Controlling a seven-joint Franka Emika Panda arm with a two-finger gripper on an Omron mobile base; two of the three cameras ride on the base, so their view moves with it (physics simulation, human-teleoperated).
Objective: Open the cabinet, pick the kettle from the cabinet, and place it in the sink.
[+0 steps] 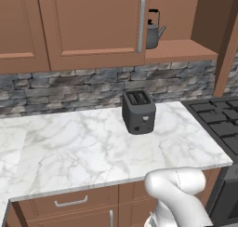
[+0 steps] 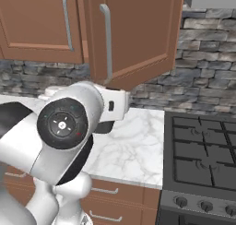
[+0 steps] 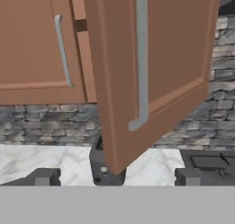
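the kettle (image 1: pixel 154 32) stands upright on the shelf of the open cabinet (image 1: pixel 186 49), spout pointing right, handle arching over the lid. the gripper (image 3: pixel 112 177) has its fingers wide apart, holding nothing, before the swung-out door (image 3: pixel 151 67). below, a toaster (image 1: pixel 138 111) sits on the marble counter (image 1: pixel 83 151), stone wall (image 1: pixel 69 89) behind, stove (image 2: pixel 203 150) to the right.

The right door (image 3: pixel 151 67) of the cabinet (image 1: pixel 93 26) is swinging out at your twelve o'clock, blocking the straight path. The opened bay is lying clear beyond it, the kettle (image 1: pixel 153 31) sitting alone on the shelf. The toaster (image 1: pixel 138 112) is occupying the table (image 1: pixel 83 151) below; the marble around it is lying free.
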